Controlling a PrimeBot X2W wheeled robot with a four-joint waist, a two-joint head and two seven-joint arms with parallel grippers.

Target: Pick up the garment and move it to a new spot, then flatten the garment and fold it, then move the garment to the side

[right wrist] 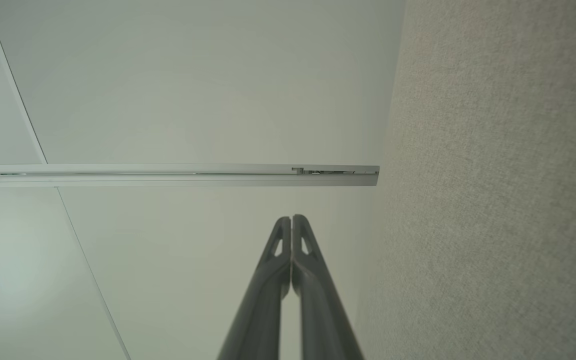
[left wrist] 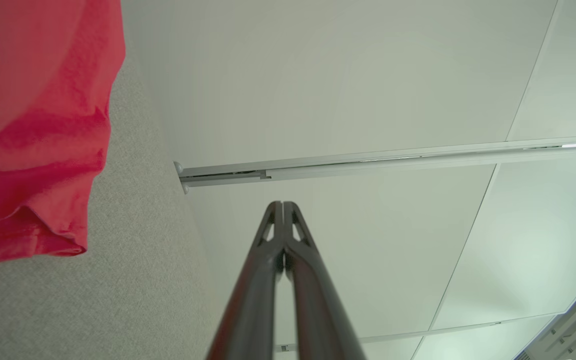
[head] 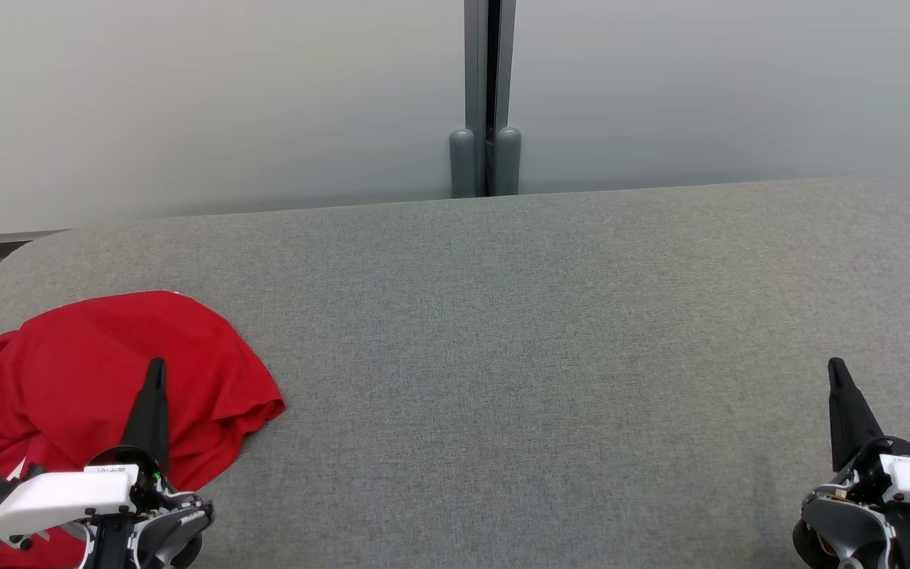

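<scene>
the red garment is lying crumpled at the near left end of the grey padded surface. it is running out past the left and bottom edges of the head view, so its full shape is not showing. the left gripper is pointing up over the cloth, and its white-and-dark body is covering part of the lower folds. a small pale patch is peeking out beside that body, too hidden to make out. the gripper's two dark fingers are pressing together tip to tip, closed on themselves. from the head view i cannot tell whether they are touching the cloth or hanging above it. in the left wrist view the garment is showing at the upper left, blurred and cut by the frame, with only a hemmed edge reading clearly. there it is sitting off to the side of the fingers, apart from their tips.

the right gripper is resting at the near right end, well apart from the garment, with its body being clipped by the bottom right corner. its jaws are likewise sitting fully closed, fingertips meeting, over bare grey fabric. behind the surface a grey post is dividing two pale wall panels.
</scene>
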